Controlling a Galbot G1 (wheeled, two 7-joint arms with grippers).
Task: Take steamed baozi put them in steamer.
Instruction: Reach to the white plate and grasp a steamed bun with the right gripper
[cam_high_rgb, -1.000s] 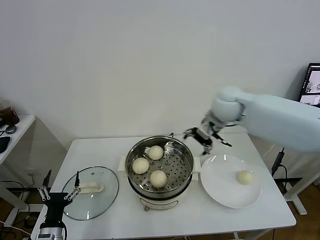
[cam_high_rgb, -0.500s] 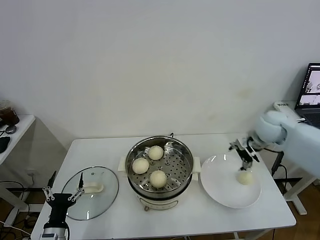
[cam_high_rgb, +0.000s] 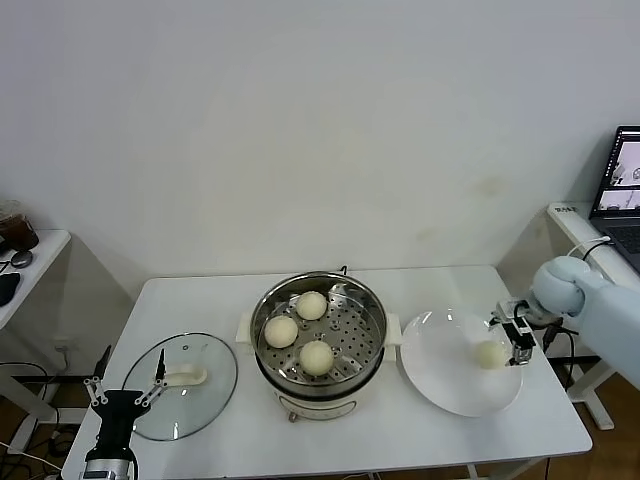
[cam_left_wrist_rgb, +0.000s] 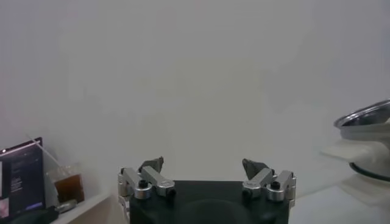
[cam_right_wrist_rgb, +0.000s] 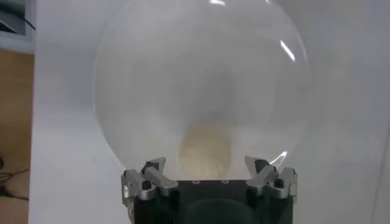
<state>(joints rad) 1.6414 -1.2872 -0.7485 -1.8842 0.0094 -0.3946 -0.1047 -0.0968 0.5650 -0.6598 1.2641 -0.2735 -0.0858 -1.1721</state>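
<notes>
On the white table (cam_high_rgb: 230, 300) the steamer (cam_high_rgb: 318, 340) stands in the middle, a shiny steel pot with white side handles, and three steamed baozi (cam_high_rgb: 281, 331) lie apart from one another on its perforated tray. To the robot's right of the steamer, just beside it, lies a flat white plate (cam_high_rgb: 440, 375), and the fourth baozi (cam_high_rgb: 488, 354) sits on the plate's right part, on the side away from the steamer. The right gripper (cam_high_rgb: 512, 338) is low over the plate's right edge, right by this bun; in the right wrist view the bun (cam_right_wrist_rgb: 205, 150) shows between the two fingertips (cam_right_wrist_rgb: 154, 168), the jaws spread wide to either side of it and not closed on it, and whether the pads touch the bun cannot be told. The plate (cam_right_wrist_rgb: 146, 73) fills most of that view beneath the gripper (cam_right_wrist_rgb: 205, 168). The left gripper (cam_high_rgb: 125, 389) waits at the table's near left corner, next to the round glass lid (cam_high_rgb: 205, 390) that lies flat with its white handle (cam_high_rgb: 184, 377) up; in the left wrist view its gripper (cam_left_wrist_rgb: 203, 167) has its jaws wide apart with nothing between them, and the steamer's rim (cam_left_wrist_rgb: 364, 115) shows far off at the side.
</notes>
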